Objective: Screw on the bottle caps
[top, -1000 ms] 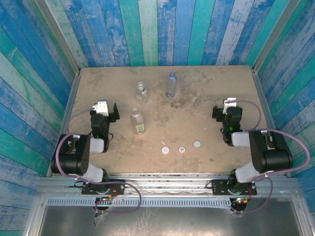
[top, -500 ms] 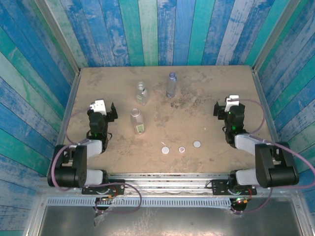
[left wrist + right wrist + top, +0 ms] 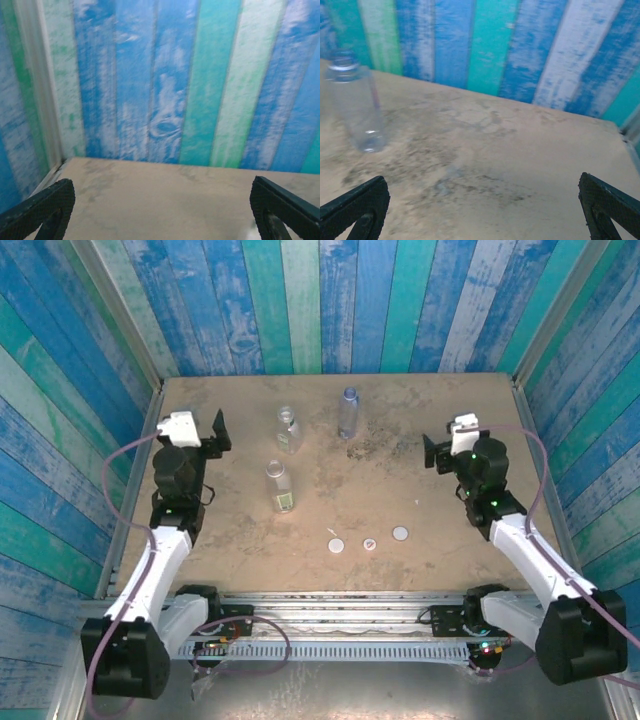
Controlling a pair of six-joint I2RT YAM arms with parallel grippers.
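Observation:
Three bottles stand uncapped on the tan table (image 3: 450,400): one with a green label (image 3: 280,487), a second green-labelled one (image 3: 289,429) behind it, and a blue-tinted one (image 3: 348,412) further right, also seen in the right wrist view (image 3: 355,107). The caps lie in a row near the front: plain white (image 3: 337,546), white with a red-blue mark (image 3: 369,544), pale grey (image 3: 400,533). My left gripper (image 3: 208,433) (image 3: 160,212) hangs open over the left side, left of the bottles. My right gripper (image 3: 440,452) (image 3: 481,212) is open over the right side, with nothing between its fingers.
Blue and green striped plank walls (image 3: 330,300) close in the table at the back and both sides. A metal rail (image 3: 340,600) runs along the front edge, where the arm bases are mounted. A dark stained patch (image 3: 365,448) marks the table near the blue-tinted bottle.
Both arms have unfolded and lifted. The left gripper has moved almost straight up; the right gripper has shifted slightly back. Both stay open. Bottles and caps have not moved.

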